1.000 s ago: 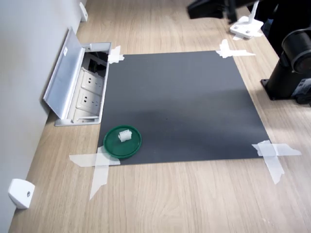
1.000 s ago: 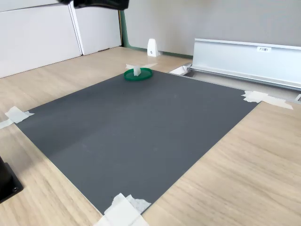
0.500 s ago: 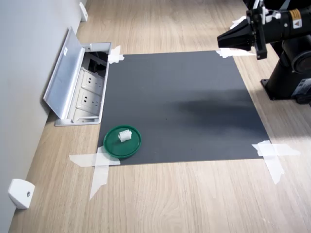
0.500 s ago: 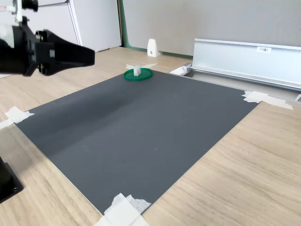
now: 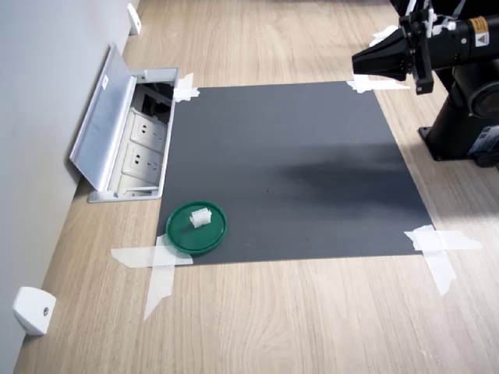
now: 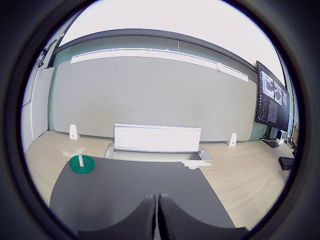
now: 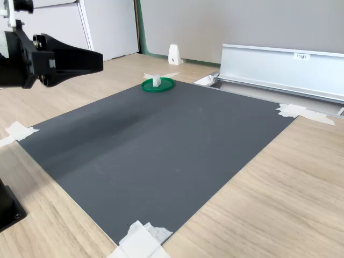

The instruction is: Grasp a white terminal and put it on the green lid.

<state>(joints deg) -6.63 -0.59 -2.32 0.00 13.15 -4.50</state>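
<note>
We see the terminal [image 5: 200,217] already sitting on the lid [image 5: 196,227], at the mat [image 5: 296,171] corner by the socket box [image 5: 125,132]. Gripper [image 5: 360,62] hangs above the mat's opposite corner, well apart from the lid; fingers [image 6: 145,217] pressed together, holding nothing. From the fingers the lid lies diagonally across the mat. We judge the task done; only 1 arm here.

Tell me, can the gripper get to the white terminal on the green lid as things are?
Probably yes. The white terminal sits exposed on the green lid, and nothing stands on the dark mat between it and the gripper, which hangs shut over the mat's opposite corner.
</note>
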